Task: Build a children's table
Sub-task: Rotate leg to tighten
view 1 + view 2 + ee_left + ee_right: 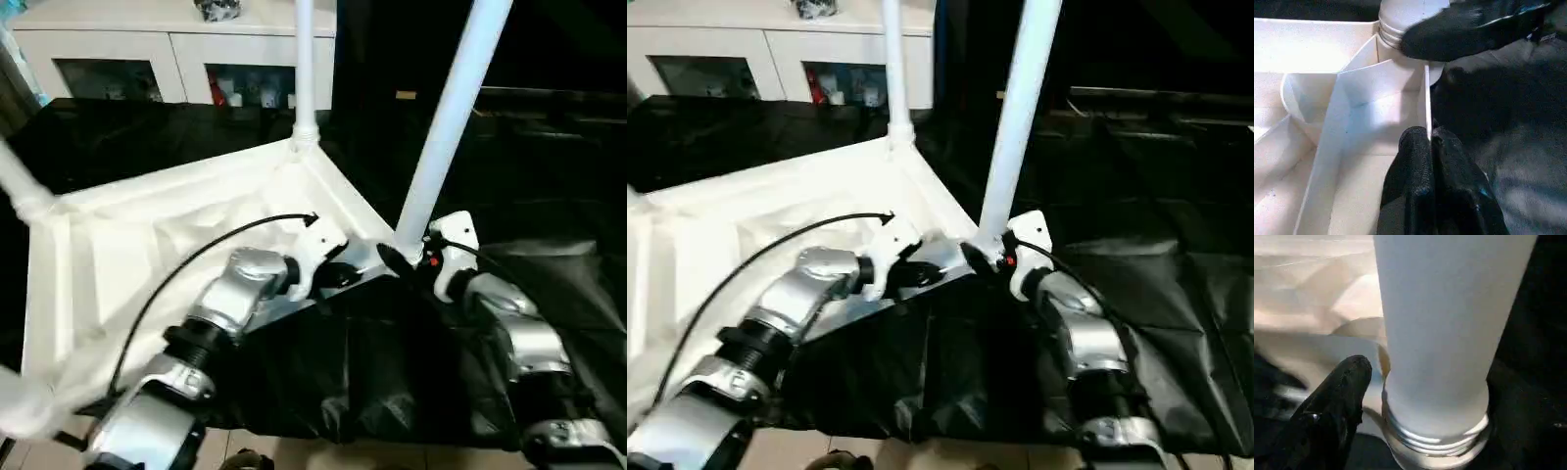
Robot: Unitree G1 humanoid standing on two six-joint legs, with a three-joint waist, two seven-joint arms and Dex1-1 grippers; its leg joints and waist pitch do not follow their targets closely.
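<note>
The white table top [147, 245] lies upside down on a black-covered surface, its ribbed underside facing up. A leg [446, 117] rises from the near right corner socket, another leg [305, 69] from the far corner, and a third [20, 181] at the left edge. My left gripper [1429, 147] is shut on the thin raised rim [1426, 98] just beside the near right socket. My right gripper [407, 259] sits at the threaded base of that corner's leg [1440, 333]. One black finger [1337, 401] stands beside the leg with a small gap; the other finger is hidden.
A white cabinet [176, 49] with glass doors stands behind the work. Crumpled black sheeting [392, 372] covers the surface around and in front of the table top. A blurred white leg end [20, 406] shows at the near left edge.
</note>
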